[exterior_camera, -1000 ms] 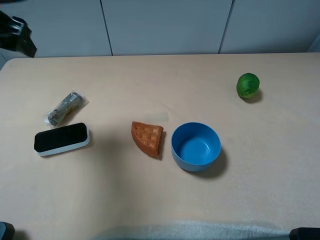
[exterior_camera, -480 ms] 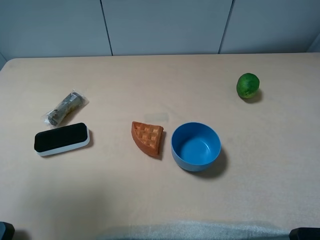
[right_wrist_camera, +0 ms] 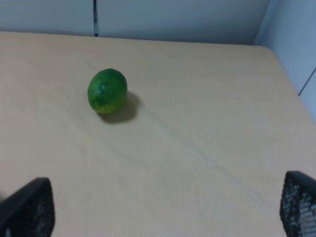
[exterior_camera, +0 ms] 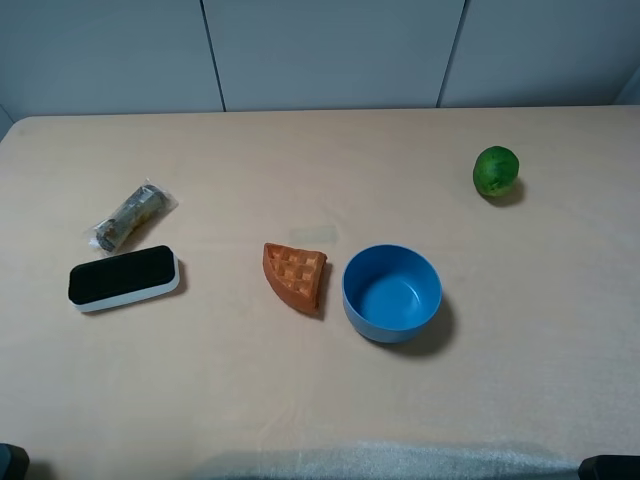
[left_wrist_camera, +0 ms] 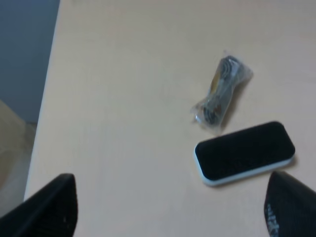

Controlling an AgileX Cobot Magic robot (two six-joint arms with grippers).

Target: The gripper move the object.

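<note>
The object, a small crinkly clear-plastic packet (exterior_camera: 133, 215) with grey-green and yellowish contents, lies on the table at the left, just behind the eraser. It also shows in the left wrist view (left_wrist_camera: 222, 94). My left gripper (left_wrist_camera: 170, 207) is open and empty, with its two dark fingers (left_wrist_camera: 54, 205) spread wide, well short of the packet. My right gripper (right_wrist_camera: 163, 207) is open and empty over the right side of the table. Neither gripper shows in the exterior high view.
A black-and-white whiteboard eraser (exterior_camera: 123, 278) lies beside the packet and shows in the left wrist view (left_wrist_camera: 244, 152). An orange waffle wedge (exterior_camera: 296, 276) and a blue bowl (exterior_camera: 391, 292) sit mid-table. A green lime (exterior_camera: 496, 171) is at the far right, also in the right wrist view (right_wrist_camera: 107, 91). The table's left edge (left_wrist_camera: 49, 98) is near.
A dark part of the left arm that showed at the top left of the exterior view one second ago has left that view. The objects on the table have not moved.
</note>
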